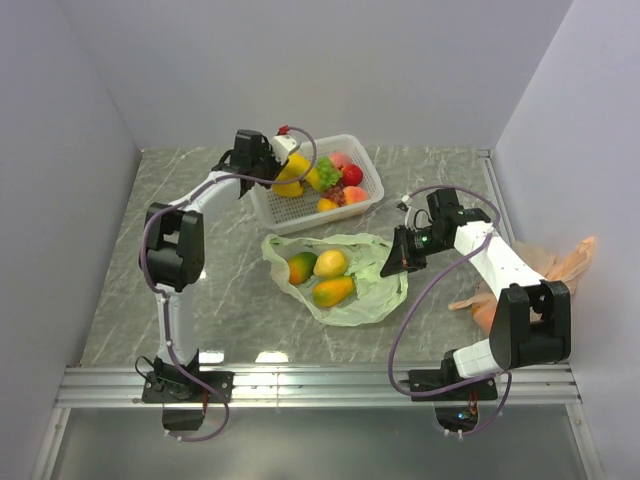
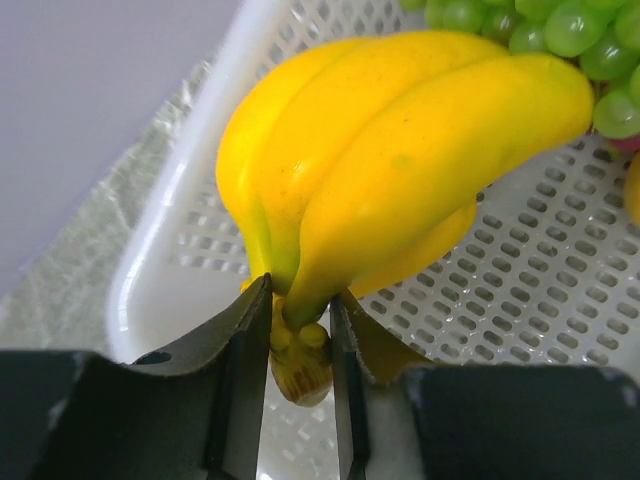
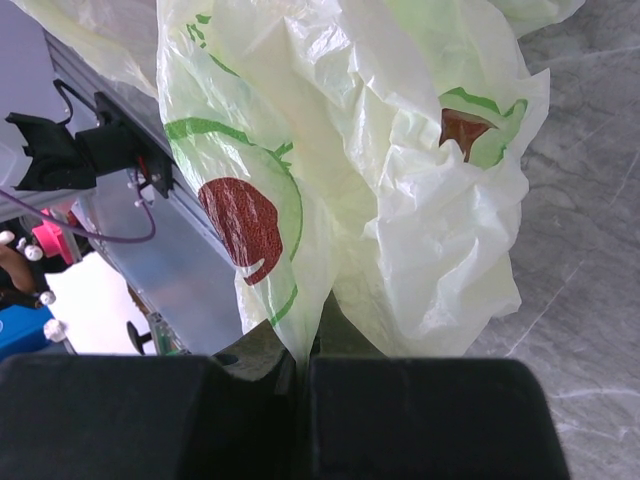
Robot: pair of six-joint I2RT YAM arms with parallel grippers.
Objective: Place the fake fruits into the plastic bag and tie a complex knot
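My left gripper (image 2: 300, 330) is over the white lattice basket (image 2: 520, 290), its jaws closed against the stem of the yellow banana bunch (image 2: 400, 170). The bunch (image 1: 293, 172) sits at the basket's left end beside my left gripper (image 1: 275, 160). Grapes (image 1: 327, 172), a red apple (image 1: 352, 175) and peaches (image 1: 342, 160) lie in the basket. The pale green plastic bag (image 1: 370, 290) lies open on the table with two mangoes (image 1: 333, 291) and a lemon (image 1: 331, 263) inside. My right gripper (image 1: 398, 262) is shut on the bag's right edge, and the bag (image 3: 420, 200) hangs down from my right gripper (image 3: 302, 350). No knot shows.
The basket (image 1: 372, 196) stands at the back centre of the marble table (image 1: 200, 300). A peach-orange translucent bag (image 1: 560, 262) lies at the right edge behind my right arm. Walls close in the left, back and right sides. A metal rail (image 1: 320, 385) runs along the near edge.
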